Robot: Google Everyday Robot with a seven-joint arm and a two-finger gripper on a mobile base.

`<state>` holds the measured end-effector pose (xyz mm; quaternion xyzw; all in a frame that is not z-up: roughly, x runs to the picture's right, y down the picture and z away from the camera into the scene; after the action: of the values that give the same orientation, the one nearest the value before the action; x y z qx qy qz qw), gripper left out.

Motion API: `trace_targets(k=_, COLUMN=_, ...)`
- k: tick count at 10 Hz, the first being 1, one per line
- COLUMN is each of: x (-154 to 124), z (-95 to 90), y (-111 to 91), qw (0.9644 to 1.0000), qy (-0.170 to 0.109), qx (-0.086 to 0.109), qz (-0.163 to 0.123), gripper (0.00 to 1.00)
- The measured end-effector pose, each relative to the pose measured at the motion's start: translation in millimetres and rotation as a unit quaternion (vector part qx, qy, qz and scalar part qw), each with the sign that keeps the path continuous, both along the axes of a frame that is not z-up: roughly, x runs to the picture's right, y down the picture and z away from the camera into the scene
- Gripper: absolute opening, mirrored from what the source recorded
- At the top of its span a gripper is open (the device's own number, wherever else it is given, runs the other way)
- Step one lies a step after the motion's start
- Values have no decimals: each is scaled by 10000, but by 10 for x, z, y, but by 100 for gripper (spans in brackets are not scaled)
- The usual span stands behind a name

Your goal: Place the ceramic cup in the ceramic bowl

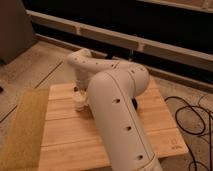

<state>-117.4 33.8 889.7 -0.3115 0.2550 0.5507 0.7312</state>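
My white arm (117,115) fills the middle of the camera view and reaches down to the wooden table (60,140). The gripper (79,96) hangs at the table's back left, right over a small cream-white cup (80,104) that stands on the wood. I cannot tell whether the gripper holds the cup. The black ceramic bowl is hidden behind the arm. Only a small dark patch (134,103) shows at the arm's right edge, and I cannot tell what it is.
A yellow-brown mat (25,127) lies along the table's left side. Black cables (192,117) lie on the floor to the right. A dark wall with a pale ledge (150,47) runs behind the table.
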Motion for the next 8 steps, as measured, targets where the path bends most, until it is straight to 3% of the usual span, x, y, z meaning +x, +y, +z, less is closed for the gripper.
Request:
trace_targets(k=2, x=-113, z=-167, y=-306, qw=9991, qy=-172, qx=339, qz=171, gripper=0)
trace_targets(k=5, x=-330, z=-611, y=-778, qw=9934, qy=-498, qx=990, qz=292, gripper=0)
trace_targets(k=7, x=-285, z=-945, y=-984, qw=9884, qy=-472, qx=1390, qz=378, gripper=0)
trace_targets(k=8, x=-157, z=-1057, y=-1004, qw=9874, qy=-335, qx=1486, qz=421, gripper=0)
